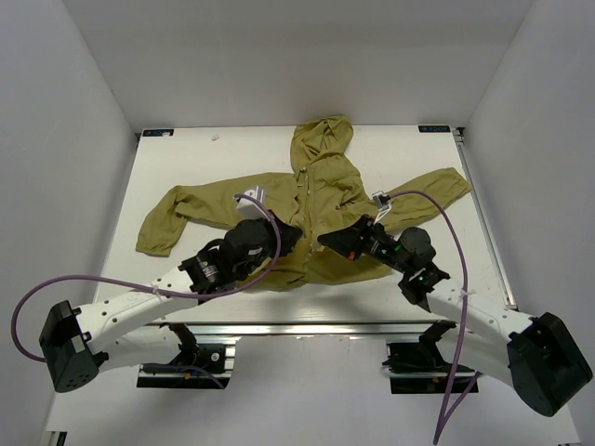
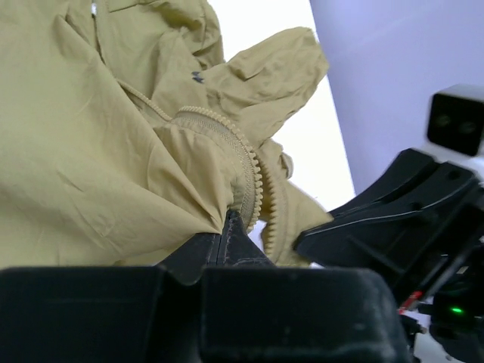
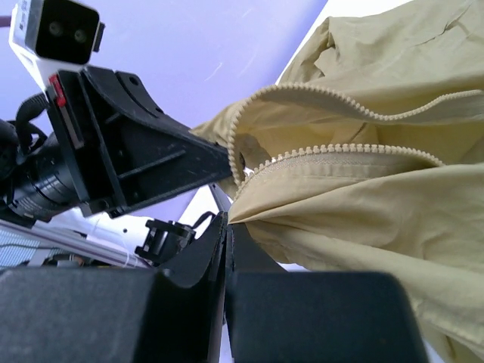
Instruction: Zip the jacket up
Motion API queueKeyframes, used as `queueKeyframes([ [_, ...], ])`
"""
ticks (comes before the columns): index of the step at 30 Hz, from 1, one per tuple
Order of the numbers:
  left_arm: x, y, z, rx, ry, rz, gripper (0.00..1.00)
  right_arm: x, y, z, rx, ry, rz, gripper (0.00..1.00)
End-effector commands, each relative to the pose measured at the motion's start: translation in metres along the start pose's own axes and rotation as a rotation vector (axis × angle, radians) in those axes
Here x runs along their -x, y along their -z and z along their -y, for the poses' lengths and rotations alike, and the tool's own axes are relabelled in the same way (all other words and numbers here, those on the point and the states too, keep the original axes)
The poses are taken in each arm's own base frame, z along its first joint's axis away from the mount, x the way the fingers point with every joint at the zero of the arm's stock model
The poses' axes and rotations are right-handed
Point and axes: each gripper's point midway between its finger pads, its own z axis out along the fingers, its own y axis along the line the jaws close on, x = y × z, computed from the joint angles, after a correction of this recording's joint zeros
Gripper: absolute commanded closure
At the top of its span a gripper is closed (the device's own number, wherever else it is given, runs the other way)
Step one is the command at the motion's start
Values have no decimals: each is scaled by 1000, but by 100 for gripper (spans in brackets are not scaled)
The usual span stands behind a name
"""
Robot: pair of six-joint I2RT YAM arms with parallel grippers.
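At the table [image 1: 186, 158] centre, the jacket [image 1: 321, 186] lies spread, hood toward the far edge. Nearer the near edge, the left gripper [image 2: 231, 221] and right gripper [image 3: 229, 218] each pinch jacket fabric beside the unjoined zipper [image 3: 340, 155].

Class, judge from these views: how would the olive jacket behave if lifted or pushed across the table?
Probably floppy: the jacket creases and bunches near its hem in both wrist views. Likely light, as the fabric looks thin. Pushed, it would probably wrinkle rather than slide whole; the zipper teeth curve loosely.
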Motion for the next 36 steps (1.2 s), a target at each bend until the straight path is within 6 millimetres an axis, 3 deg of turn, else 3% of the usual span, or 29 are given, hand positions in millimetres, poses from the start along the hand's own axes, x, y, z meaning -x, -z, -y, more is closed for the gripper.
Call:
queueKeyframes([
  [1,13,6,12,-58,80,60,100,12,-1,-20,118,79,56,100],
  [8,17,12,14,-85,102,75,100,19,-5,-18,120,131,89,100],
  [36,-1,9,7,-80,70,12,100,23,-13,-16,132,110,70,100],
])
